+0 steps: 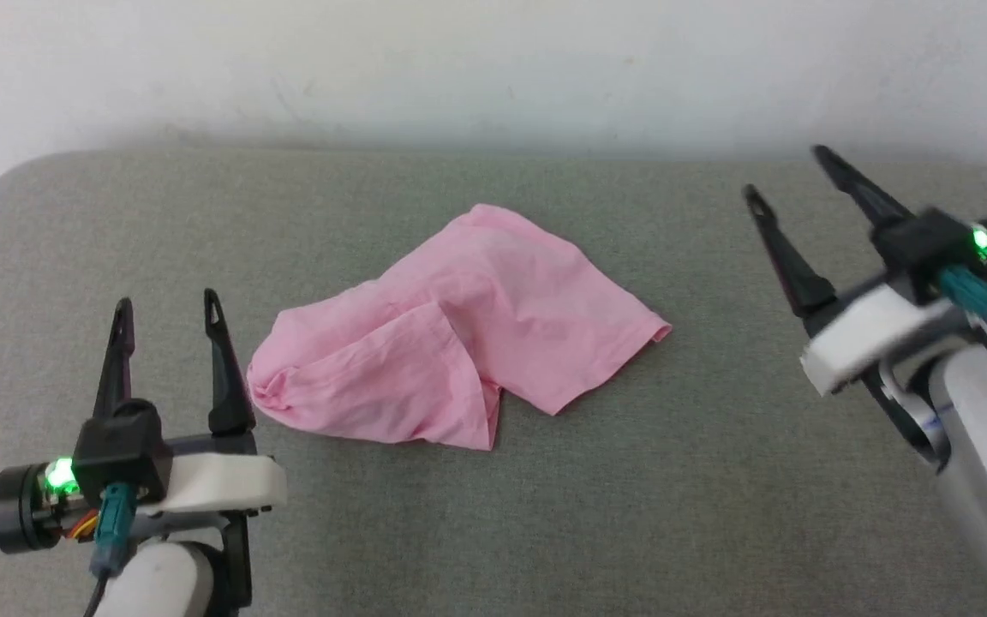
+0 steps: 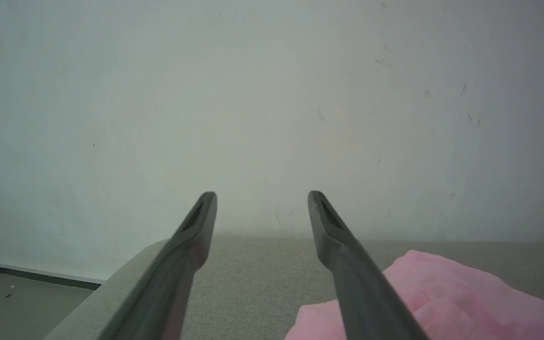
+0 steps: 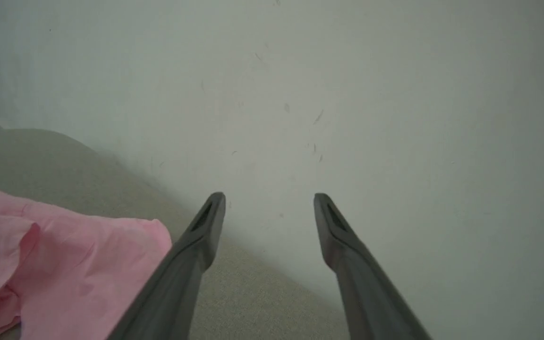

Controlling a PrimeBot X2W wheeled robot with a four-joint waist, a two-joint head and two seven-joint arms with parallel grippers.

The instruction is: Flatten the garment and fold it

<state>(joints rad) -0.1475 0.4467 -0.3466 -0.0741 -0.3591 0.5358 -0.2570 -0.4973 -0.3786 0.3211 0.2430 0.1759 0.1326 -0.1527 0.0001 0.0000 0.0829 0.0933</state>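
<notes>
Garment (image 1: 459, 334): light pink, thin cloth, lying crumpled near the centre of the grey fabric-covered counter (image 1: 631, 497). It is not flat. 1 layer is folded over another at its near-left part, and the left end is bunched into tight wrinkles. Its right corner tapers to a point directed toward the right side of the counter. The upper portion rises in a soft hump toward the wall (image 1: 493, 68).

Left hand (image 1: 168, 300): positioned at the near left of the counter, fingers pointing away from the robot. Its 2 dark fingers are spread apart with nothing between them. The inner finger is well above the counter, near the bunched left end of the garment but not touching it. In the left wrist view, the garment (image 2: 465, 297) appears low and to the right of the fingers, partly behind 1 of them. A green light (image 1: 56, 476) glows on the wrist housing.

Right hand (image 1: 786, 171): positioned at the far right of the counter, well apart from the garment, fingers angled up and to the left. Its 2 fingers are spread wide and grip nothing. In the right wrist view, the garment (image 3: 78, 264) lies to the left of the fingers, and the pale wall stands behind them.
</notes>
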